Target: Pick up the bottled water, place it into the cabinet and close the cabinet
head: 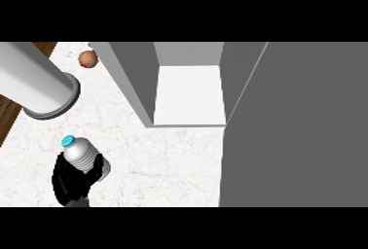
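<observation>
Head view: left hand [72, 182] grasping bottled water [82, 154], near left on counter [165, 160]. Cabinet [188, 92] open, far centre. Brown egg [87, 58] far left.

My left hand [70, 182] is black. The bottled water [84, 155] it holds is pale silver-grey with ribbed bands and a bright turquoise cap [68, 141]. My forearm [32, 80] is dark grey. The counter [165, 165] is white marble with faint pinkish veins. The cabinet [188, 92] is grey outside, white inside, its door [302, 126] dark grey. A small brown round thing [87, 58] sits by dark wood [9, 119].
</observation>
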`<state>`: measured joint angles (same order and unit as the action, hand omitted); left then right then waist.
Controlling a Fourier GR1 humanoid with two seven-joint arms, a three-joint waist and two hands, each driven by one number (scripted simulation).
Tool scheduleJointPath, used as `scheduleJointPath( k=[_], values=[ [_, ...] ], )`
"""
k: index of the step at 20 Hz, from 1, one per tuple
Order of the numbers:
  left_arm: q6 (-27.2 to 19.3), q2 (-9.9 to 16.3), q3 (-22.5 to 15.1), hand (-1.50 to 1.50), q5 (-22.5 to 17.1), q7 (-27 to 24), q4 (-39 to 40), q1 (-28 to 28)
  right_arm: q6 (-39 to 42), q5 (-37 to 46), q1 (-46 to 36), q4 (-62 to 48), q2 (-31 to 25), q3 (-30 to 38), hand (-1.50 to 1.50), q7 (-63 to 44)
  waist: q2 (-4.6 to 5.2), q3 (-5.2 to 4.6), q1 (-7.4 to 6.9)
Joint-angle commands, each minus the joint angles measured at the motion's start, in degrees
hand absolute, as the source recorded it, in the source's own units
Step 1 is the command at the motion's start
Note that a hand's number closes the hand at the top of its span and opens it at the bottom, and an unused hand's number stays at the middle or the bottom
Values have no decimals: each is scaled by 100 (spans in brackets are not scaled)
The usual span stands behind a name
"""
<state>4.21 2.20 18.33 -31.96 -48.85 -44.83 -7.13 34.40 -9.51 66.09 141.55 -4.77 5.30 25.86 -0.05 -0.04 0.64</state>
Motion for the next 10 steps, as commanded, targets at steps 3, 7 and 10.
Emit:
scheduleJointPath(
  k=[3, 7, 10],
  values=[
    [373, -38, -663, 150, 535, -81, -132, -148, 3, -333, 181, 743, 69, -199, -150, -343, 8, -2, 4],
    [771, -51, -1284, 150, 960, 169, -124, -571, 49, -282, -67, 361, -24, -35, -150, -19, 5, 0, 45],
    [787, 4, -1418, 150, 891, 681, -628, -419, -50, -311, 257, 751, 173, -207, -150, -193, -14, 3, -6]
  ],
)
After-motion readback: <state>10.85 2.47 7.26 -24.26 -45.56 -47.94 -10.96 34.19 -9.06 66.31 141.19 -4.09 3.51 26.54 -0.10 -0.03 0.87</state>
